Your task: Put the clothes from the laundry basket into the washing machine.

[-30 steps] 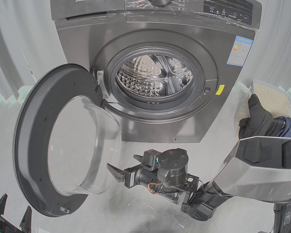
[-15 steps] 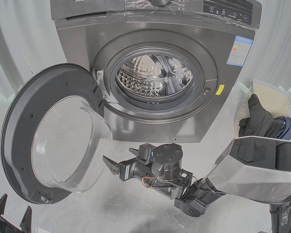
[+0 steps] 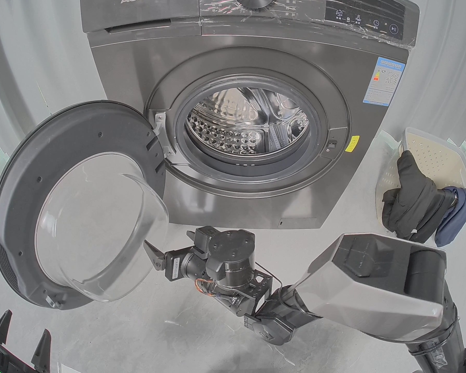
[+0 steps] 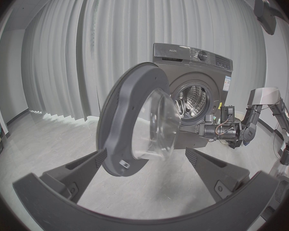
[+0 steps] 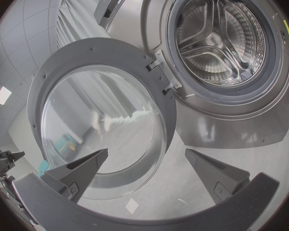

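Two grippers in view, both with fingers spread wide and nothing between them.

Right gripper [image 3: 171, 244]: low in front of the washing machine [image 3: 129, 68], below its opening, pointing toward the robot's left. Its leading finger is just beside the lower edge of the glass bowl [image 3: 98, 224] on the door; contact cannot be told. In the right wrist view the two fingers [image 5: 86, 167] frame the bottom of the door ring with open floor [image 5: 170, 177] between them.

Left gripper [image 3: 26, 325]: low at the robot's near left, well apart from the door. In the left wrist view its fingers [image 4: 212, 167] stand on either side of the door's lower rim, farther off.

Door [image 3: 62, 146]: swung fully open on its hinge [image 3: 158, 125] to the robot's left, inner side and bowl facing the robot.

Drum [image 3: 243, 120]: perforated steel wall and paddles visible through the round opening.

Laundry basket [image 3: 440, 156]: pale, perforated, on the floor to the robot's right of the machine, near its lower front corner.

Clothes: black garment [image 3: 414, 198] draped over the basket's near rim, bunched and hanging down outside it. Navy garment [image 3: 458, 208] touching it on the right, also over the rim. Both are well apart from either gripper.

Pleated grey curtain [image 4: 70, 48] hangs behind the machine.
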Tool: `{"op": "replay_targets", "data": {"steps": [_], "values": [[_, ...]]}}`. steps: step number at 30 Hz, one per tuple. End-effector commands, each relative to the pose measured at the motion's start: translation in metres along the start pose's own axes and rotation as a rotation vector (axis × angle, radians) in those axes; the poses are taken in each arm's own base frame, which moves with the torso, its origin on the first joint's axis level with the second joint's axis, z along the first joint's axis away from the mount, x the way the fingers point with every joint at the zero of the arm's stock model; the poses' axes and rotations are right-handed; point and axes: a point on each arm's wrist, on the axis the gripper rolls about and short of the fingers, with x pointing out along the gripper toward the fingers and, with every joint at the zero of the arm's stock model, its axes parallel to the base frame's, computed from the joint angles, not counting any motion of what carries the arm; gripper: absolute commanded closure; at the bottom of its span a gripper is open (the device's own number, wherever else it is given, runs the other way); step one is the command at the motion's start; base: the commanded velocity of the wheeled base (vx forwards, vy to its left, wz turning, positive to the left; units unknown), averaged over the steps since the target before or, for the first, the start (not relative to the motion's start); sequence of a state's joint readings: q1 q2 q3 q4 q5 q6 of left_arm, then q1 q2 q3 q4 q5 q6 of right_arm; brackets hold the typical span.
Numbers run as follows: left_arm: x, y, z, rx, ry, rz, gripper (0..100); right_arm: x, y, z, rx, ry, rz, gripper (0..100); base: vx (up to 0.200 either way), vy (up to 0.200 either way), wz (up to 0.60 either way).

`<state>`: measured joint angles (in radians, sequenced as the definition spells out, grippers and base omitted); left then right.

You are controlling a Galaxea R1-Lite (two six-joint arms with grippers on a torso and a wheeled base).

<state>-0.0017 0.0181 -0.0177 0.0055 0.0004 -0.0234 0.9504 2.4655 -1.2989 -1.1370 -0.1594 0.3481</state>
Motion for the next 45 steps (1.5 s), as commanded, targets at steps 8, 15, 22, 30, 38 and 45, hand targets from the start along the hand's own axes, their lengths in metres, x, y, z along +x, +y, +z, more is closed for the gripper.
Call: {"op": "replay_targets", "data": {"steps": [8, 15, 22, 30, 38, 45], "values": [[0.0, 0.0, -0.004, -0.003, -0.001, 0.0, 0, -0.046, -0.017, 0.045, -0.003, -0.018, -0.058, 0, 0.0, 0.0, 0.0], [0.0, 0.0, -0.004, -0.001, -0.001, 0.0, 0, -0.138, -0.031, 0.098, -0.063, -0.015, -0.13, 0, 0.0, 0.0, 0.0], [0.0, 0.0, -0.004, 0.0, -0.001, 0.0, 0, -0.225, -0.06, 0.127, -0.155, -0.064, -0.295, 0, 0.0, 0.0, 0.0], [0.0, 0.0, -0.004, 0.0, -0.001, 0.0, 0, -0.302, -0.084, 0.138, -0.194, -0.146, -0.476, 0, 0.0, 0.0, 0.0], [0.0, 0.0, -0.004, 0.0, -0.001, -0.002, 0, -0.379, -0.086, 0.126, -0.25, -0.251, -0.634, 0, 0.0, 0.0, 0.0], [0.0, 0.0, -0.004, 0.0, -0.001, -0.002, 0, -0.428, -0.074, 0.108, -0.268, -0.218, -0.745, 0, 0.0, 0.0, 0.0]]}}
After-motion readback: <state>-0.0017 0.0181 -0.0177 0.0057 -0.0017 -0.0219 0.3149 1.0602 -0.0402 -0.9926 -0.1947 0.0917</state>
